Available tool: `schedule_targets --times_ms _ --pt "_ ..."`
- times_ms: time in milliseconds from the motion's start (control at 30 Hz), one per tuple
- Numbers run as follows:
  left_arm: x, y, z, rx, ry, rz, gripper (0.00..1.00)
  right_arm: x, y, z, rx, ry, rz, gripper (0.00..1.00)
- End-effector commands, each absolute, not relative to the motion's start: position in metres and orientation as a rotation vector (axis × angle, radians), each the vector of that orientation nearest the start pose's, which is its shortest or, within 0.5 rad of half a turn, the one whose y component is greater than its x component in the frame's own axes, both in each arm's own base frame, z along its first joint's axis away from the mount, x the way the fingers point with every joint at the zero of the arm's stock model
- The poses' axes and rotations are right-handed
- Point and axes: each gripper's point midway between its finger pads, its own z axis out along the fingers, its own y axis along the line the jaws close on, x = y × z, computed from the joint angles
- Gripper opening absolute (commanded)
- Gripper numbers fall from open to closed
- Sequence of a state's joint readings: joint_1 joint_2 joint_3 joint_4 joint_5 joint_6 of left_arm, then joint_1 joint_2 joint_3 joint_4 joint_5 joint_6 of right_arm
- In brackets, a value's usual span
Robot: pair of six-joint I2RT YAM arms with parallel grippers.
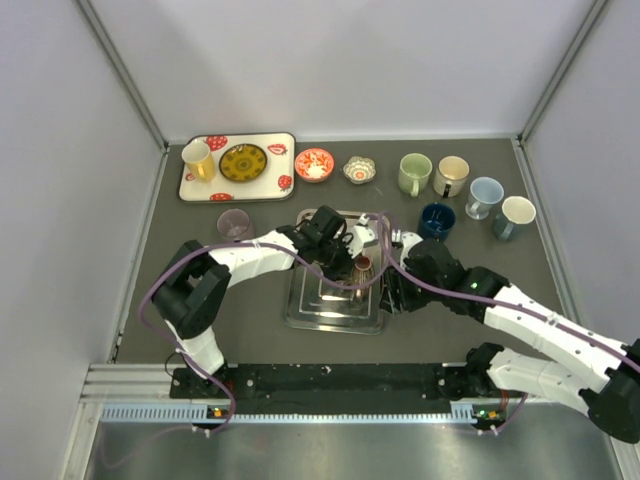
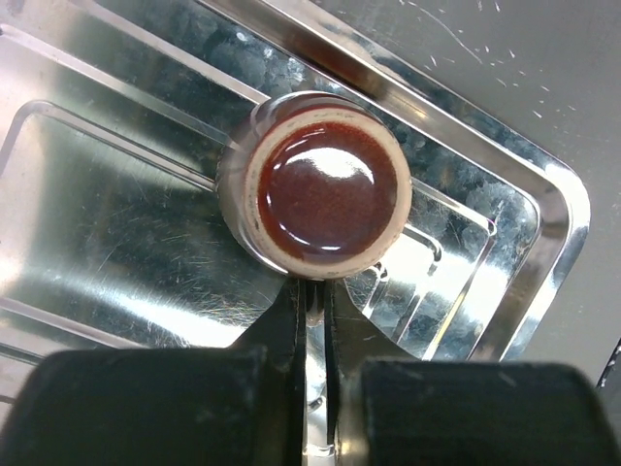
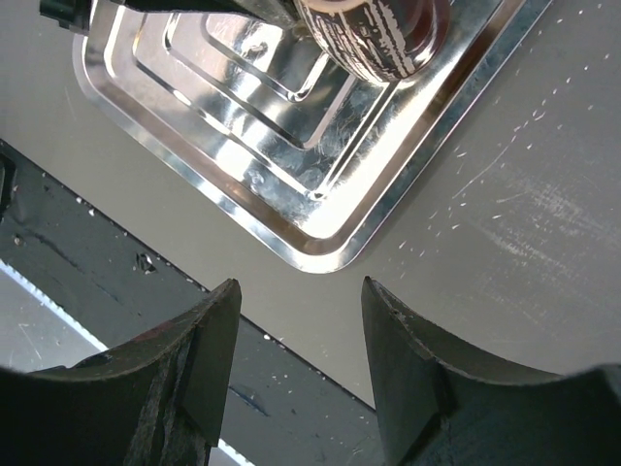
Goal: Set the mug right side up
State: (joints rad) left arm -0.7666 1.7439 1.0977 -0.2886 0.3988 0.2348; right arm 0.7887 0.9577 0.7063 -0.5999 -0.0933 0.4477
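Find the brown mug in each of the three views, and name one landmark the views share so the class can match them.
Top external: the mug is small, near the picture's middle, over the tray's right side.
Left wrist: the mug fills the centre, seen from above.
Right wrist: the mug is at the top edge, cut off.
Shared landmark: the ribbed metal tray.

Nothing legible in any view. The mug (image 3: pixel 376 37), at 12 o'clock in the right wrist view, has white print-like marks on its dark side, too blurred and cropped to read.
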Motion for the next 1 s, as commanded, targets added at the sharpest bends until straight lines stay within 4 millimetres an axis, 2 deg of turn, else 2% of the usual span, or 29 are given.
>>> schedule_targets --times_ms 0,200,333,433,600,633,767,833,867,967 --pt "0.253 -0.332 0.067 1.349 2.099 -0.743 0.00 0.155 0.207 0.133 -0.462 2.436 0.701 0.54" --pt "0.250 -0.322 0.078 1.243 2.144 -0.716 0.00 0.154 0.205 0.148 -0.425 2.390 0.723 0.54" --pt "0.245 -0.315 0.080 1.149 2.193 -0.707 0.00 0.153 0.202 0.149 -0.397 2.380 0.726 0.54" --pt "0.243 -0.312 0.085 1.068 2.214 -0.700 0.00 0.152 0.201 0.146 -0.381 2.386 0.729 0.54" --pt "0.241 -0.307 0.078 0.916 2.301 -0.643 0.00 0.153 0.204 0.140 -0.352 2.391 0.751 0.53" --pt "0.246 -0.301 0.073 0.874 2.314 -0.568 0.00 0.153 0.205 0.139 -0.346 2.389 0.758 0.53" --pt "0.247 -0.303 0.074 0.697 2.334 -0.548 0.00 0.153 0.213 0.137 -0.313 2.367 0.821 0.53" --pt "0.244 -0.302 0.078 0.613 2.329 -0.591 0.00 0.154 0.216 0.136 -0.297 2.349 0.855 0.53" --pt "0.250 -0.303 0.085 0.566 2.287 -0.594 0.00 0.153 0.217 0.137 -0.289 2.339 0.872 0.53" --pt "0.248 -0.304 0.103 0.490 2.212 -0.667 0.00 0.149 0.220 0.135 -0.280 2.317 0.924 0.53"
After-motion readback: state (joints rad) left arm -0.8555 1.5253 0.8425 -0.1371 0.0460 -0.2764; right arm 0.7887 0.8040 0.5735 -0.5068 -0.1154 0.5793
